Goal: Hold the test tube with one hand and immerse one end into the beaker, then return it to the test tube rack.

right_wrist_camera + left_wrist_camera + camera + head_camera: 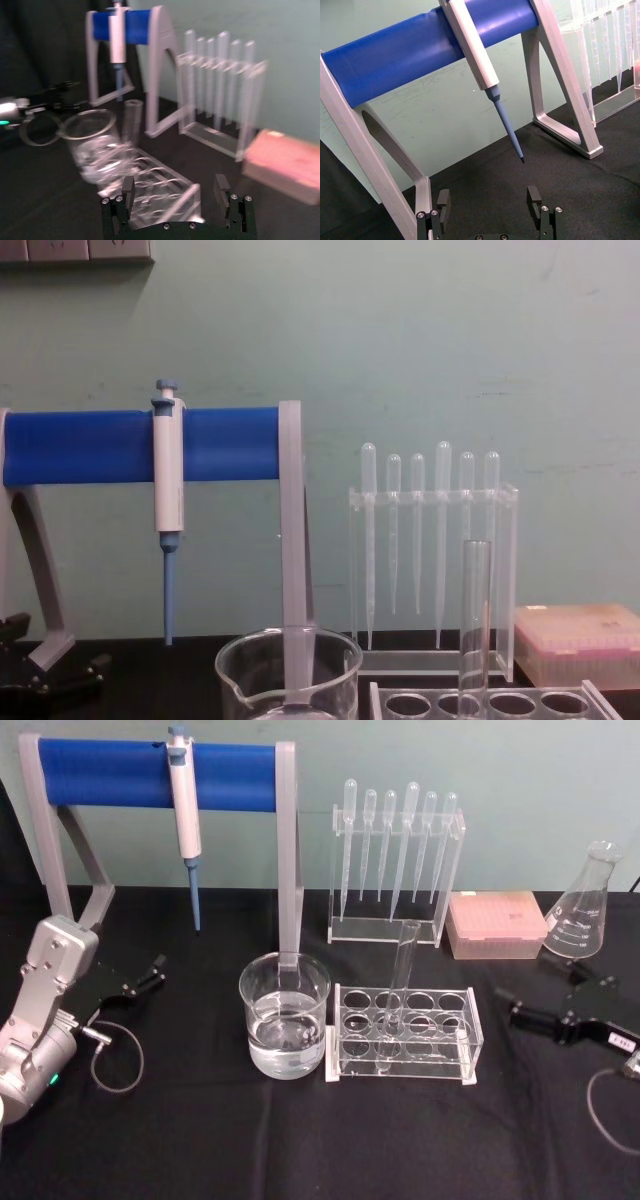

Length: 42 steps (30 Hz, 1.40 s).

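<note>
The test tube [401,988] stands in the middle row of the test tube rack [342,1023], at the centre of the head view, leaning slightly, with its open rim above the rack. The beaker [250,992] sits just beside the rack's left end, and clear liquid [285,1046] fills roughly its lower third. At the left edge, the left gripper [148,975] rests low over the black table [200,1140]. At the right edge, the right gripper [508,1003] lies well apart from the rack. Six pipettes [395,850] hang in a clear holder at upper centre. A pink tip box [495,925] and a conical flask [580,905] stand at upper right.

Left wrist view: the left gripper [489,200] sits at the bottom edge, fingers [443,199] spread and holding nothing. A micropipette [472,45] hangs on the blue stand [410,55] above.

Right wrist view: the right gripper [175,189] sits at the bottom centre, fingers [221,184] spread and holding nothing. Beyond it are the rack [150,182], the test tube [132,120] and the beaker [92,142].

Chest view: the test tube [474,620] rises upright from the rack [480,703] at lower right. The beaker [345,670] stands at the bottom centre.
</note>
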### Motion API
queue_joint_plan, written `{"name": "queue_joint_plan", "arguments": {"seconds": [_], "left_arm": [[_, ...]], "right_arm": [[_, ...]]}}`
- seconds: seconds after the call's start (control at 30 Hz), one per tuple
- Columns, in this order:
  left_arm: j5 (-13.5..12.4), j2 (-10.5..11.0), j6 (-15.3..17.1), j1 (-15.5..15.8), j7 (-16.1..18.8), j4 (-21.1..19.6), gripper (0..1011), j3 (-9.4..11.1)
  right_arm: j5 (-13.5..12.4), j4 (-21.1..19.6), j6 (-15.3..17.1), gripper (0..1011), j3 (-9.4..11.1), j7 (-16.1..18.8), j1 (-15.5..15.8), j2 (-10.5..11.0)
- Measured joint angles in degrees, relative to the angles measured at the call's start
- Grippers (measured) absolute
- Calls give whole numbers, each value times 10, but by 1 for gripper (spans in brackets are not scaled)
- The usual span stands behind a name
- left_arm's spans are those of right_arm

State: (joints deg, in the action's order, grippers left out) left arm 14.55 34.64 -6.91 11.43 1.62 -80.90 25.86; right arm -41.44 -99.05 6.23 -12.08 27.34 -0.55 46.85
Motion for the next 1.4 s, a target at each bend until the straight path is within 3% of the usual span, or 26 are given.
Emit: {"name": "queue_joint_plan", "arguments": {"seconds": [0.1,0.33,0.67,0.87,1.4], "left_arm": [[0,0,0,0,0,0,1000,0],[0,0,0,0,0,0,1000,0],[0,0,0,0,0,0,1000,0],[0,0,0,0,0,0,1000,0],[0,0,0,0,0,0,1000,0]], "right_arm": [[-29,-7,29,1003,-6,25,2,2],[-65,-12,71,1003,-32,31,-12,-5],[-68,0,98,1003,-74,14,-63,-28],[-70,23,115,1003,-102,-2,-106,-54],[-54,70,110,1003,-158,-14,-181,-94]]}}
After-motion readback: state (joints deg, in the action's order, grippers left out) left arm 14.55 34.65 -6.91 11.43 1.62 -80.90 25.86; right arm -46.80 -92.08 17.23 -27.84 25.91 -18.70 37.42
